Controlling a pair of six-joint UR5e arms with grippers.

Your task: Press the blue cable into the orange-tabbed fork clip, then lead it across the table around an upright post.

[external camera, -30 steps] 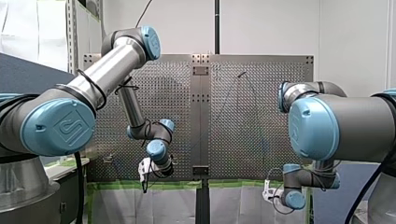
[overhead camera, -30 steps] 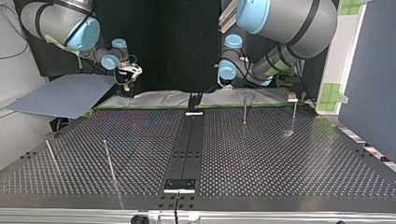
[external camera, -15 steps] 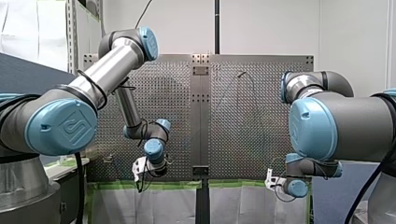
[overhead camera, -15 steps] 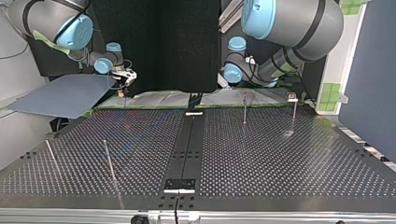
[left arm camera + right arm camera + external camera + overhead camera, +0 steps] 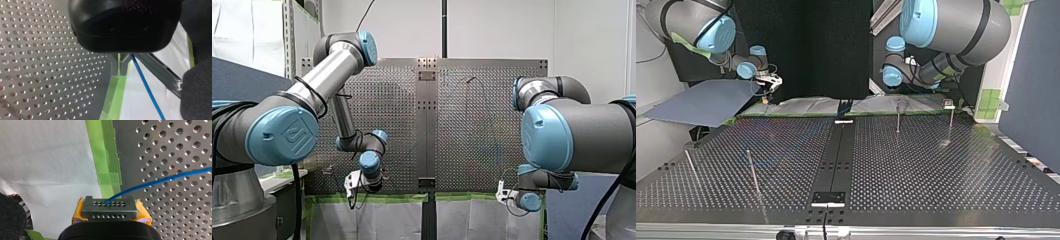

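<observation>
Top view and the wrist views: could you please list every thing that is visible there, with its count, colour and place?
perforated table: one, grey metal, fills the lower part of the top view.
upright posts: four, thin metal, two at the top view's left and two at its right.
blue cable: one, blue, runs over the table and passes beside my left gripper.
green tape: strips, green, along the table's edge.
white sheet: one, white, beyond the taped edge.
grey-blue board: one, past the table at the top view's left.
my left gripper: one, black, metal fingers shut, over the taped edge.
my right gripper: one, yellow pads, fingers shut on the cable.
</observation>
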